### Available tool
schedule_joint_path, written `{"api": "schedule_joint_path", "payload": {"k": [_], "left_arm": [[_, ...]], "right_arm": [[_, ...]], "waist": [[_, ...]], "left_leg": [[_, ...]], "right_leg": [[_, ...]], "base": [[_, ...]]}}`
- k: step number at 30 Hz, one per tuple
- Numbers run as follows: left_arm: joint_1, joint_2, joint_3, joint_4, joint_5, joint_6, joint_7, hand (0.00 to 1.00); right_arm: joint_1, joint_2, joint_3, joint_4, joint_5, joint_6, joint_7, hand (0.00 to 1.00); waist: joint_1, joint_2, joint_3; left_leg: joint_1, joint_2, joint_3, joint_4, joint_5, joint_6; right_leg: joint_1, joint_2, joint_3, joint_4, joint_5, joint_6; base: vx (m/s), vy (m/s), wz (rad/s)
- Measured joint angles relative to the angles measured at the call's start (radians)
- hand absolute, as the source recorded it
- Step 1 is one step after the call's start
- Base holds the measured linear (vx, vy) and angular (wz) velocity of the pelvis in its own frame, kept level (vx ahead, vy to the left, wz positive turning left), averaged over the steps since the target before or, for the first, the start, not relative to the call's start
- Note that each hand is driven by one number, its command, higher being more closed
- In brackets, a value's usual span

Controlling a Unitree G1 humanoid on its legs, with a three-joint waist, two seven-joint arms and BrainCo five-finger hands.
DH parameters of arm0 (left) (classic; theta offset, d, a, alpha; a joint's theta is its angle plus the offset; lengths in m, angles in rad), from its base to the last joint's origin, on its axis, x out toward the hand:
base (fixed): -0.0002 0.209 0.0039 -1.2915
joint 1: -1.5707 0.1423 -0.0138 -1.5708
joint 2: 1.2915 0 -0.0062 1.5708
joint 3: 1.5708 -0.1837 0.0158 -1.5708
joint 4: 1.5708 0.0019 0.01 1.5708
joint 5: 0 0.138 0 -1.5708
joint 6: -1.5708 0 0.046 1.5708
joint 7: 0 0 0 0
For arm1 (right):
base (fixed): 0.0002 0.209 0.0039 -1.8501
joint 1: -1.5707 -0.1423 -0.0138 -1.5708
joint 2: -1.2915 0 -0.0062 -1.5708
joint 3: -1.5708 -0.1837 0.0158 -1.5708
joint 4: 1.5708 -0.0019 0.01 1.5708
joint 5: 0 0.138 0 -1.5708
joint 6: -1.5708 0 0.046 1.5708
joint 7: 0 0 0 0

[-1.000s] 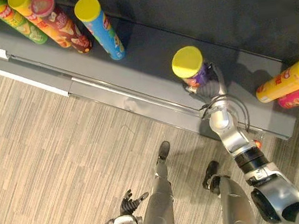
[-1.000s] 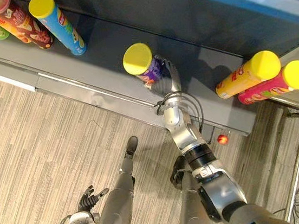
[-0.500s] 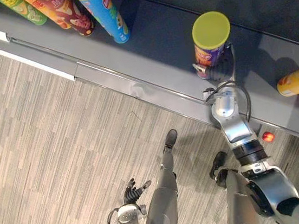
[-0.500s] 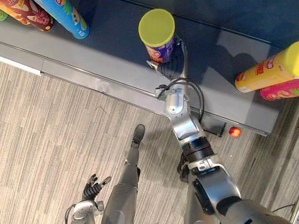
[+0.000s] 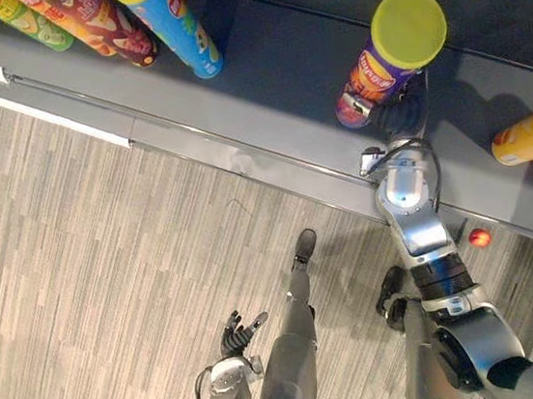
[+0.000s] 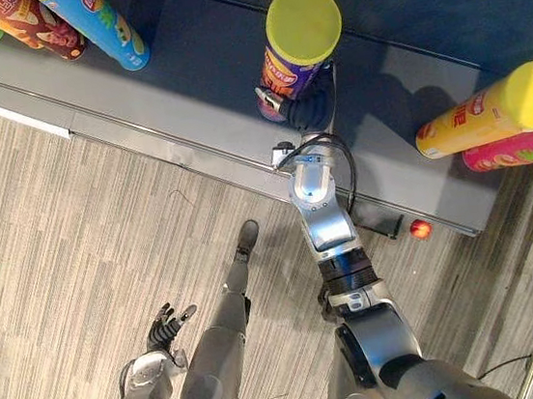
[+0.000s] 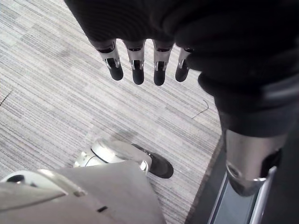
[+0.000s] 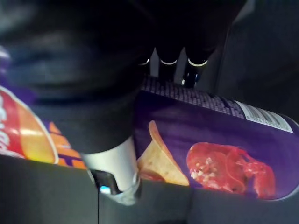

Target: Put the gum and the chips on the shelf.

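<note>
- Currently, the tall purple cardboard chips can with a yellow plastic lid is held tilted above the dark grey flat shelf board.
- The right hand is clamped on the lower part of this can. In the right wrist view its fingers curl across the far side of the purple wall and the thumb bears on the near side.
- Change over the last second: the whole scene has shifted in both eye views, so the camera has moved. The can was already held at its base. It now appears to be held slightly deeper from the front lip, but with the camera shift this cannot be confirmed.
- Meaning for the task: the chips step is not yet complete. Placement and release of the grasp are not yet done.
- Caution: the can is tall and narrow, so a sideways pull on withdrawal could tip it.
- The left hand hangs low over the striped grey carpet floor, fingers straight and relaxed, holding nothing.
- Neighbouring stock: a blue can with a yellow lid stands well apart at the left of the board; an orange-yellow can leans at the right.
- Which item is the gum cannot be told.
</note>
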Motion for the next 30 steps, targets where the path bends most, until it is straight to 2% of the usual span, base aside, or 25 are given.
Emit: {"api": "schedule_joint_path", "payload": {"k": [6, 9, 16, 30], "left_arm": [[-0.012, -0.007, -0.001, 0.0, 0.001, -0.009, 0.0, 0.0], [-0.031, -0.02, -0.011, 0.0, 0.001, -0.013, 0.0, 0.0], [-0.062, -0.056, -0.012, 0.0, -0.001, -0.03, 0.003, 0.0], [-0.074, -0.116, 0.019, -0.044, -0.038, -0.041, 0.01, 0.0]], "right_arm": [[0.0, -0.024, 0.063, 0.0, -0.117, 0.003, -0.004, 1.0], [-0.001, -0.043, 0.069, 0.0, -0.153, 0.003, -0.008, 1.0], [-0.001, -0.056, 0.078, -0.001, -0.174, 0.008, -0.011, 1.0], [0.021, -0.055, 0.082, -0.037, -0.172, 0.018, -0.035, 1.0]], "waist": [[0.0, 0.002, 0.0], [0.001, 0.012, -0.004], [0.001, 0.023, -0.005], [0.003, 0.021, -0.031]], "left_leg": [[-0.003, -0.004, -0.002, 0.0, 0.0, -0.001], [-0.02, -0.006, -0.007, 0.0, 0.001, -0.001], [-0.068, -0.011, -0.006, 0.0, 0.011, -0.003], [-0.115, -0.008, 0.045, 0.011, 0.003, -0.004]], "right_leg": [[-0.008, -0.003, 0.007, 0.005, -0.003, 0.002], [-0.023, -0.006, 0.001, 0.008, -0.003, 0.002], [-0.078, -0.013, 0.004, 0.028, -0.003, 0.003], [-0.129, -0.022, 0.013, 0.04, -0.007, 0.002]], "base": [[0.03, -0.041, 0.0], [-0.01, -0.029, 0.07], [0.01, -0.029, 0.01], [0.0, -0.03, 0.0]]}}
